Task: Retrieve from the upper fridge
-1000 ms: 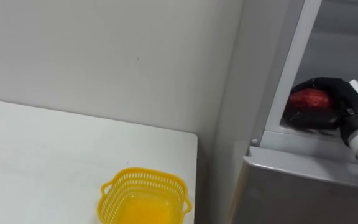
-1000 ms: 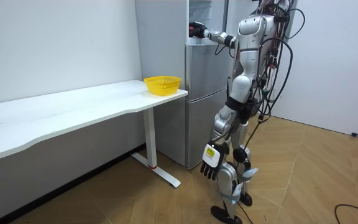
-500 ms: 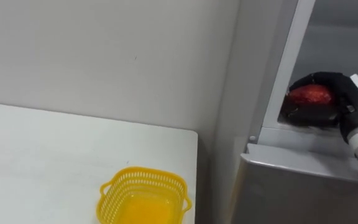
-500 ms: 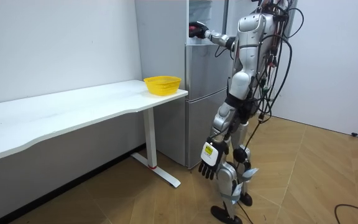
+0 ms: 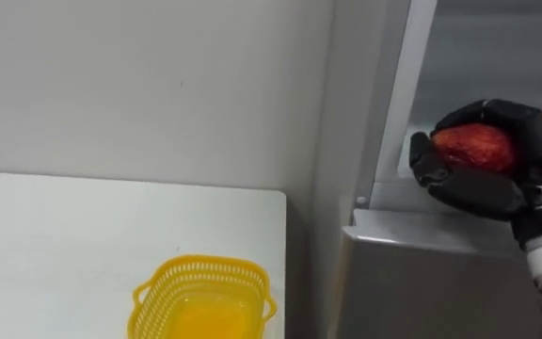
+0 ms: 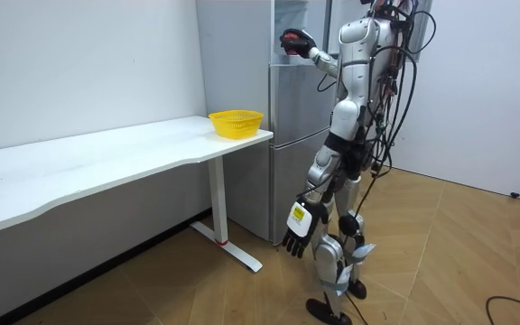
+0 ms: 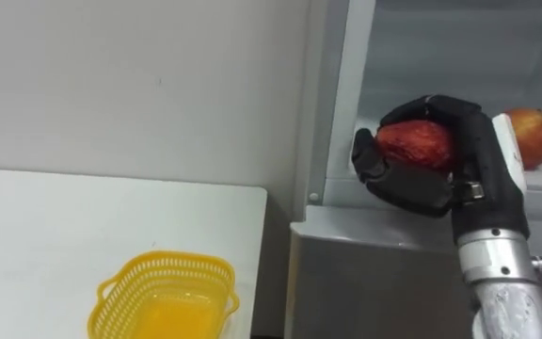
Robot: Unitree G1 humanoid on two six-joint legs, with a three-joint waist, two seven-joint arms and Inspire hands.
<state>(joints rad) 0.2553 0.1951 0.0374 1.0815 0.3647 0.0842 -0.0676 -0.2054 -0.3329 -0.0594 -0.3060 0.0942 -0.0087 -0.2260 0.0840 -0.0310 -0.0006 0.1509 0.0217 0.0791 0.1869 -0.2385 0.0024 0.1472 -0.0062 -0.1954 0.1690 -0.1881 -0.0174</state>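
Right hand [image 7: 475, 168]: dark fingers curled tight round a red apple [image 7: 413, 142], thumb side beneath and the rest wrapped over the top and far side. Firm grasp, with the red skin showing between the fingers. The forearm rises from the lower right, wrist roughly upright.

The apple sits in that hand at the mouth of the fridge's [image 6: 294, 135] open upper compartment, held above the top edge of the grey lower door and just to the right of the compartment's pale left frame.

Behind the hand, deeper in the compartment, lies a second fruit [image 7: 533, 136], red and yellow, partly hidden by the wrist.

To the left of the fridge is a white table [image 7: 55, 240] against a plain wall. A yellow basket [image 7: 169, 257] of open mesh stands near the table's right end, well apart from the hand and lower than it.

Room view: the robot stands upright, facing the fridge, right arm raised to the upper compartment. Left hand [image 6: 297, 236] hangs by the thigh, fingers loose and pointing down, holding nothing.
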